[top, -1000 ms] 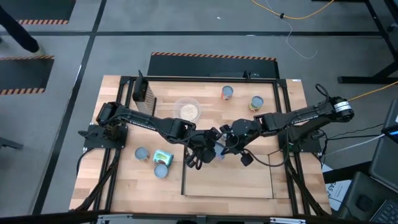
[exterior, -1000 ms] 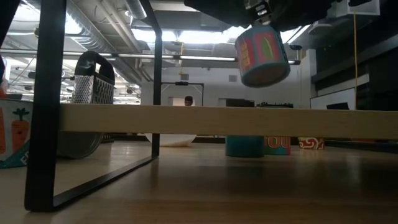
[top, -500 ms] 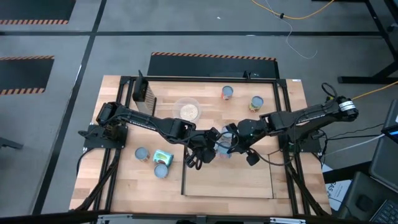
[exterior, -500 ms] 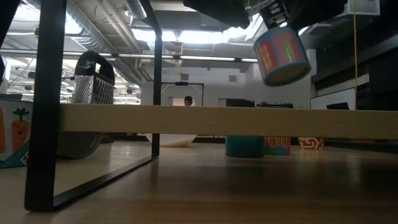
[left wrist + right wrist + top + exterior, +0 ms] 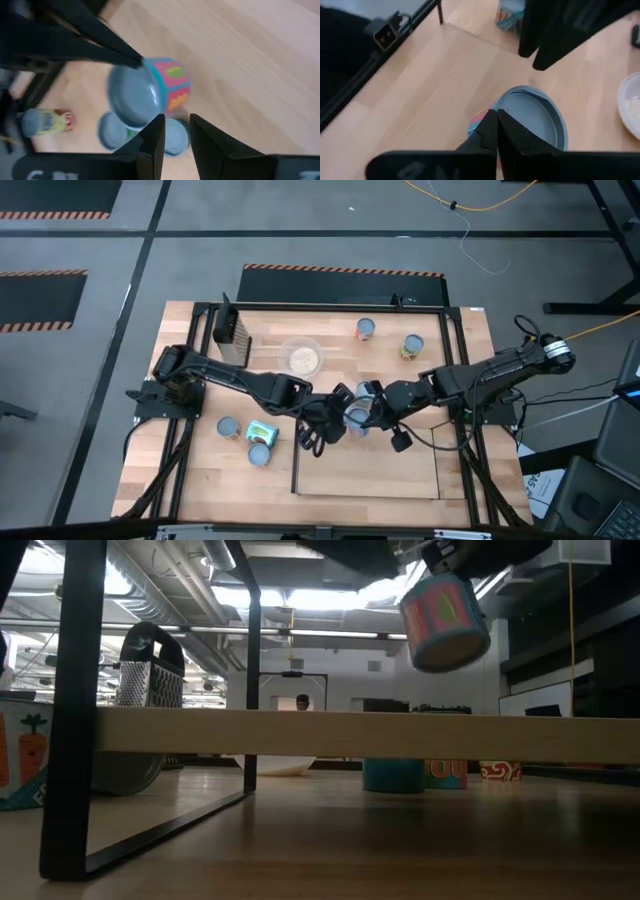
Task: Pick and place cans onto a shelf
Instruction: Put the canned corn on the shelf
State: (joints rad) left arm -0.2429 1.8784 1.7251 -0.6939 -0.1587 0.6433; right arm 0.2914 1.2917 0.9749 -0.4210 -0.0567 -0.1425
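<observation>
High view: at frame centre, the right arm's fingers (image 5: 372,415) and the left arm's fingers (image 5: 335,412) met over the light-wood shelf (image 5: 420,475) at a small pink-labelled metal can with a blue-silver top (image 5: 358,418).
Low view: the can (image 5: 444,620) hung tilted, upper right, above the shelf's edge (image 5: 300,734).
Left wrist view: left fingers (image 5: 153,132) stood slightly apart, empty.
Right wrist view: right fingers (image 5: 489,132) were closed at the can's rim (image 5: 532,117).

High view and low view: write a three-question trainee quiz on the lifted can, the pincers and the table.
1. True or false: the pink-labelled can rests on the shelf.
2. Which pincer grips that can by its rim? A) the left pincer B) the right pincer C) neither
3. Fill in: the metal kitchen tool standing beside the clear bowl is a ____.

Key: 1 false, the can hangs in the air above the shelf. 2 B, its fingers are shut on the rim, while the left pincer is open close by. 3 grater.
</observation>
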